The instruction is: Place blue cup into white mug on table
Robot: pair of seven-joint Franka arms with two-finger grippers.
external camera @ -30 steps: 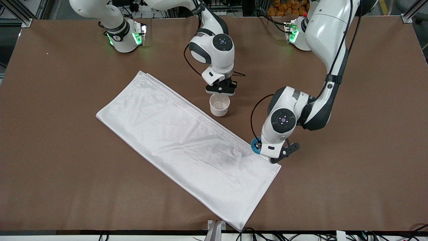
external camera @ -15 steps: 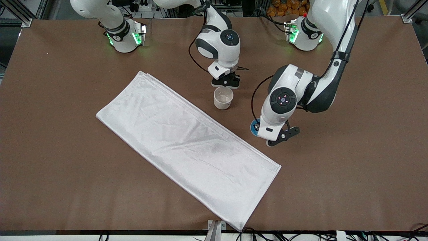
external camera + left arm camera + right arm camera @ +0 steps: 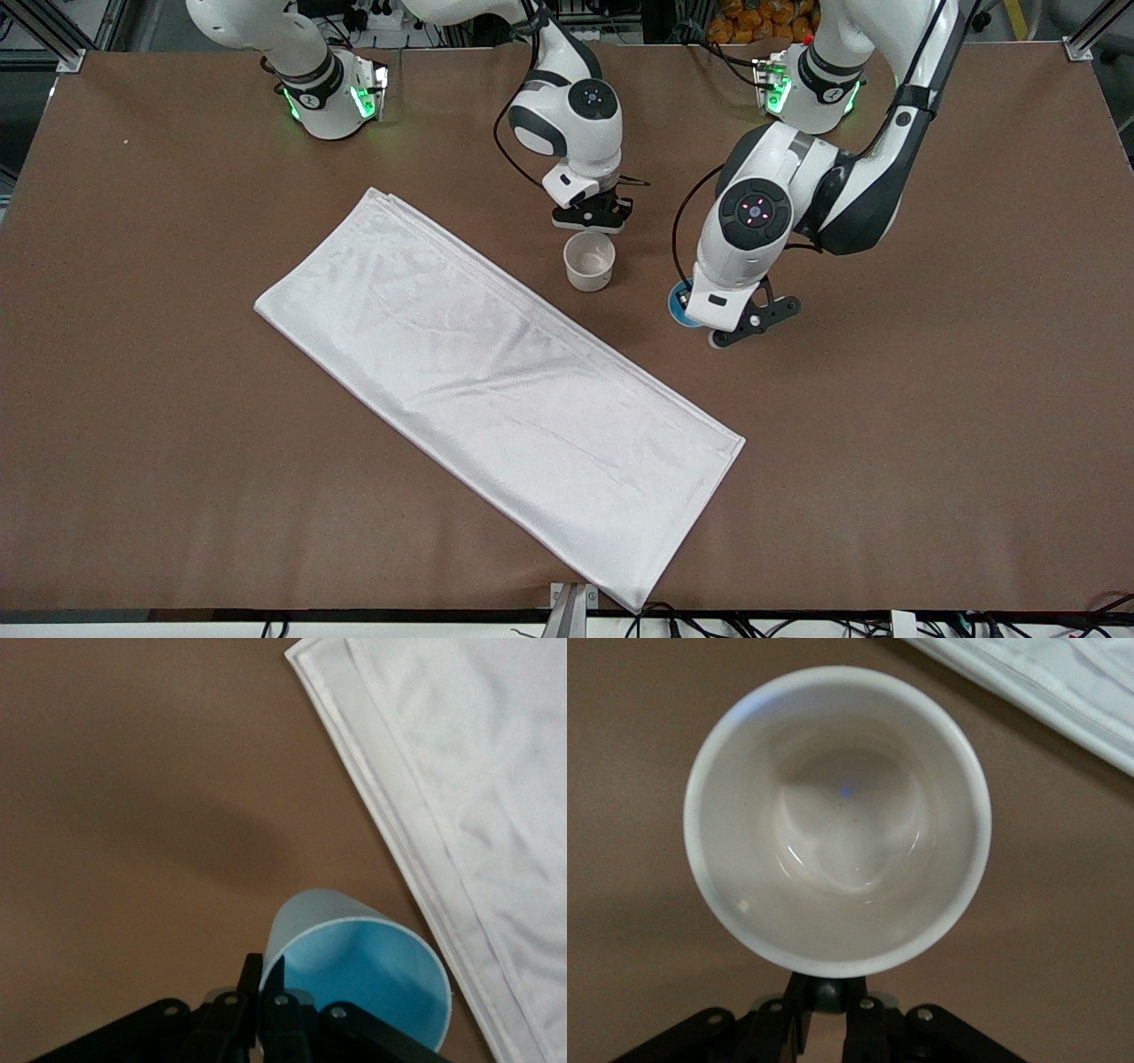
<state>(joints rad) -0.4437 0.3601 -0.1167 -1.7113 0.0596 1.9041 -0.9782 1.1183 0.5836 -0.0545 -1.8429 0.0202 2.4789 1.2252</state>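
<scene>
The white mug (image 3: 589,260) stands upright beside the cloth's long edge; its cream inside is empty in the right wrist view (image 3: 837,815). My right gripper (image 3: 592,220) (image 3: 824,990) is opening at the mug's rim. I cannot tell whether the mug touches the table (image 3: 930,399). My left gripper (image 3: 693,312) (image 3: 266,970) is shut on the rim of the blue cup (image 3: 677,299) (image 3: 363,966), one finger inside and one outside. It holds the cup above the bare table, beside the mug toward the left arm's end.
A long white folded cloth (image 3: 496,390) lies slantwise across the middle of the table; its hem shows in both wrist views (image 3: 478,771) (image 3: 1045,682). The arm bases stand along the table's top edge in the front view.
My left gripper has carried the blue cup from the cloth's corner up toward the mug. My right gripper has shifted the mug slightly toward the arm bases.
</scene>
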